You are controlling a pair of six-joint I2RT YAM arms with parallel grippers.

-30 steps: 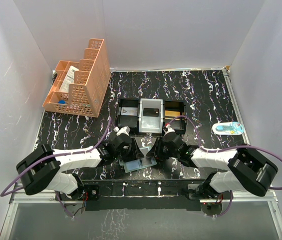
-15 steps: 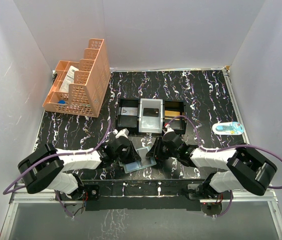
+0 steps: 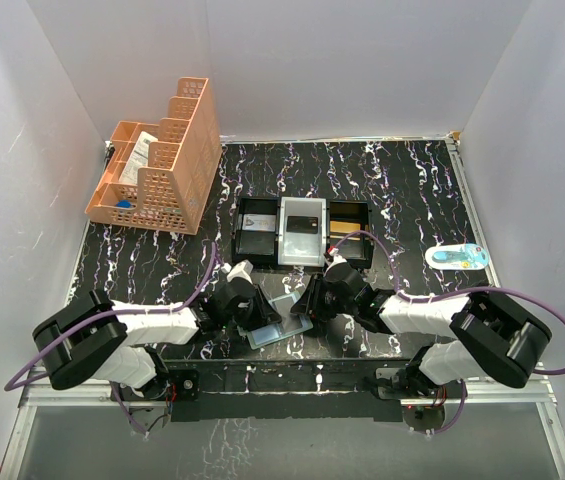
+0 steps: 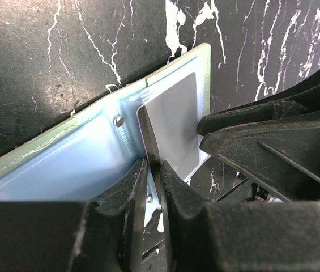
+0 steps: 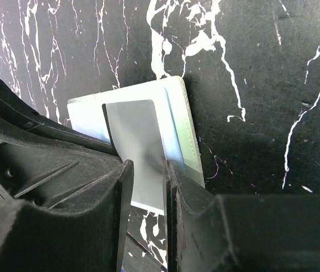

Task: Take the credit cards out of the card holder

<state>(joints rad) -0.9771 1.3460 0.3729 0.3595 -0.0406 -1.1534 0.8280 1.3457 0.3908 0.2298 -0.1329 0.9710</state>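
A black tabletop (image 3: 402, 190) veined with white carries an orange lattice organiser (image 3: 162, 170) at its far left corner and a black-and-white three-compartment tray (image 3: 302, 232) at centre. The card holder (image 3: 274, 325) lies open near the front edge. A small pale oval item (image 3: 457, 257) lies towards the right edge.

Both end effectors are crowding the card holder (image 4: 63, 164). The left end effector (image 4: 154, 170) is occupying its 9 o'clock side, pinching the grey card (image 4: 174, 122), and the right end effector (image 5: 145, 170) is blocking 3 o'clock. The black-and-white tray (image 3: 302, 232) is standing near at 12 o'clock. The orange organiser (image 3: 162, 165) is sitting well apart at 10 o'clock. The desk (image 3: 412, 190) is lying open toward 2 o'clock.
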